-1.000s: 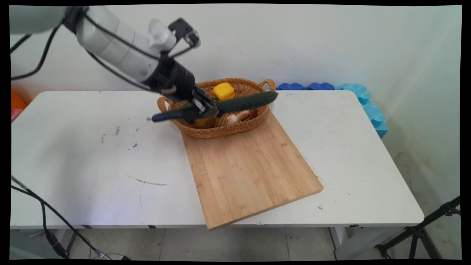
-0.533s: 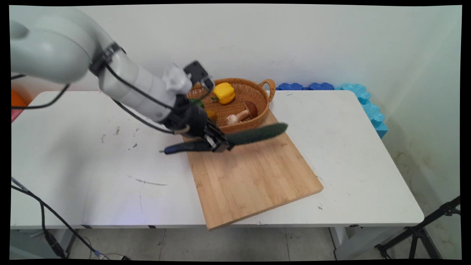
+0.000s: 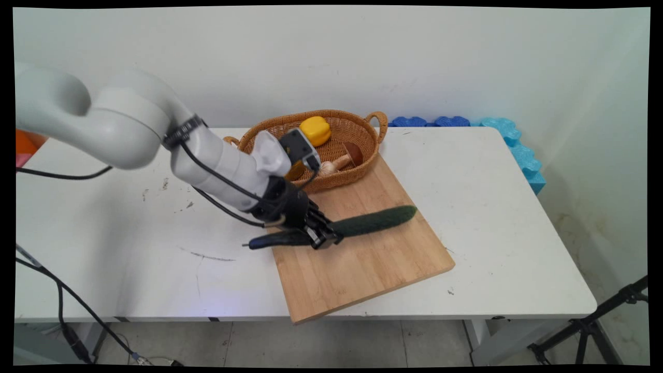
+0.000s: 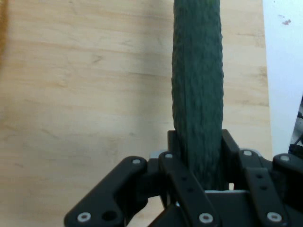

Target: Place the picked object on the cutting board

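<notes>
Cucumber (image 3: pixel 375 221) (image 4: pixel 197 94): dark green, long, clamped near its middle between the closed fingers of the gripper (image 3: pixel 323 237) (image 4: pixel 199 163). It runs roughly level above the cutting board (image 3: pixel 362 259) (image 4: pixel 85 94), its free end pointing toward the board's right edge; whether it touches the wood cannot be told. The other end sticks out past the board's left edge, over the desk (image 3: pixel 129 248). The board lies on the desk's middle, its near corner overhanging the desk's near edge. At the board's far edge sits a wicker basket (image 3: pixel 370 150), well apart from the gripper, holding a yellow pepper (image 3: pixel 316 129) and a mushroom (image 3: pixel 339 161). Blue foam pieces (image 3: pixel 510 137) line the wall past the desk's far right corner.
</notes>
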`<move>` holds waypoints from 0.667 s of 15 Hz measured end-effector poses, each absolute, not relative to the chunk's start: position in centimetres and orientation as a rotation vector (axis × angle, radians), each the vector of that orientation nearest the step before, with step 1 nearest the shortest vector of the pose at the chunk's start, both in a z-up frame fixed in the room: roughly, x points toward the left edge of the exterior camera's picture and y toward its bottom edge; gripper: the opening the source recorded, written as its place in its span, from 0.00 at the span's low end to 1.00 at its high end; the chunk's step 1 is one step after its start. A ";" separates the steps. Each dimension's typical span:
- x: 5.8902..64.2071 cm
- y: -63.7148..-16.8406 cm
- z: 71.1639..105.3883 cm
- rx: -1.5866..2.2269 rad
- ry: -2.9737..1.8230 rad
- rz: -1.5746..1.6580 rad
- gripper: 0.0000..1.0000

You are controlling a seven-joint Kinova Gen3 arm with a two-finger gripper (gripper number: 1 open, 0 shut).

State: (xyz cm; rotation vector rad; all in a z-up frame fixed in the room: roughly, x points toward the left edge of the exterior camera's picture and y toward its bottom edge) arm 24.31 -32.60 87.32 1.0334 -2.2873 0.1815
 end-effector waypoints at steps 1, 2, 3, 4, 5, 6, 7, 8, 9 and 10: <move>24.0 -32.6 86.7 1.031 -2.287 0.178 0.00; 23.9 -32.6 86.1 1.031 -2.285 0.177 0.00; 23.6 -32.6 85.6 1.028 -2.284 0.175 0.00; 23.4 -32.7 85.1 1.027 -2.281 0.174 0.00; 23.3 -32.7 84.7 1.027 -2.278 0.174 0.00; 23.0 -32.8 84.3 1.025 -2.276 0.173 0.00; 22.9 -32.9 83.9 1.025 -2.274 0.172 0.00; 22.7 -32.9 83.6 1.024 -2.272 0.171 0.00; 22.6 -33.0 83.2 1.022 -2.272 0.169 0.00; 22.5 -33.0 82.9 1.021 -2.271 0.169 0.00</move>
